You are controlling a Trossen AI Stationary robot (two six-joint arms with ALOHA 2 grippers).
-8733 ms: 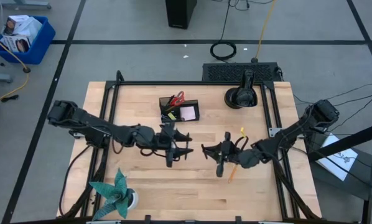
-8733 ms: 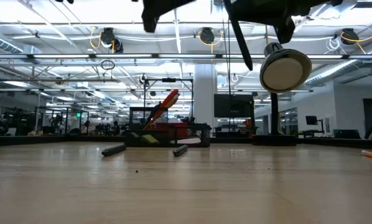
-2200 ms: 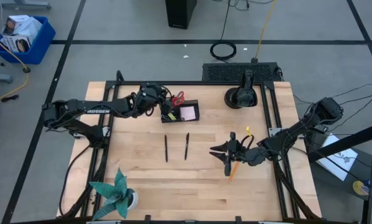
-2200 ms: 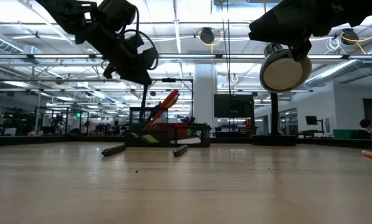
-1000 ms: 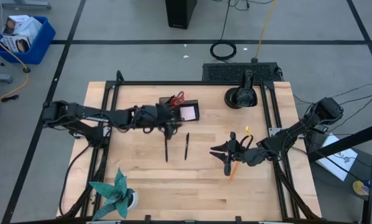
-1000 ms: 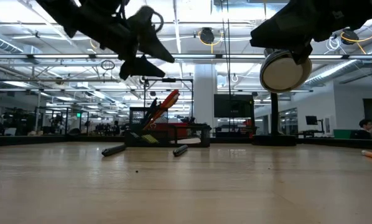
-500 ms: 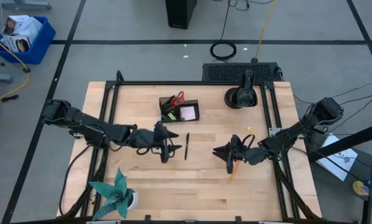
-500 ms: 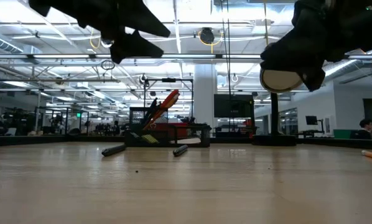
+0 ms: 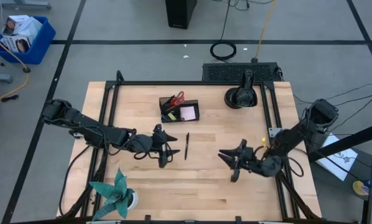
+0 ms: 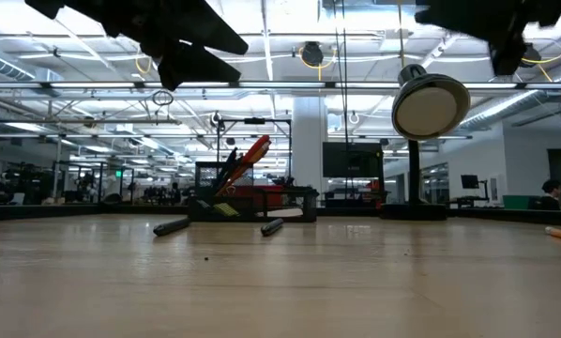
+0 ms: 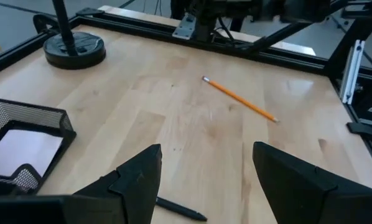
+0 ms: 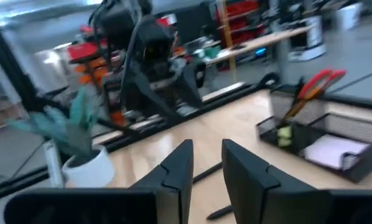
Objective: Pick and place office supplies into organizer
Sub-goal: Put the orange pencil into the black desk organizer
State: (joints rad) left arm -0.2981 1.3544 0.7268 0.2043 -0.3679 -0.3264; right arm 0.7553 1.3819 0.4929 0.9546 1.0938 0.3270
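The black mesh organizer (image 9: 180,111) stands at the far middle of the table, with red-handled scissors (image 9: 178,97) in its cup and a pale note pad (image 11: 21,149) in its tray. Two black pens lie on the wood. My left gripper (image 9: 172,151) hovers open just left of the right pen, above the table. The left pen (image 11: 180,210) lies below its fingers. An orange pencil (image 11: 239,98) lies farther right. My right gripper (image 9: 224,155) hovers near the pencil; its fingers (image 12: 173,177) stand a narrow gap apart, with nothing between them.
A round black base with an upright post (image 9: 242,94) stands at the far right. A teal paper plant (image 9: 116,194) sits in the near left corner. Black frame rails (image 9: 274,118) run along the table's sides. Bare wood lies along the near middle (image 9: 192,193).
My left gripper has swung from beside the organizer toward the near edge and now hangs over the spot where the left pen lay, hiding it. My right gripper has shifted a little toward the near edge and turned. The pens and the pencil have stayed put.
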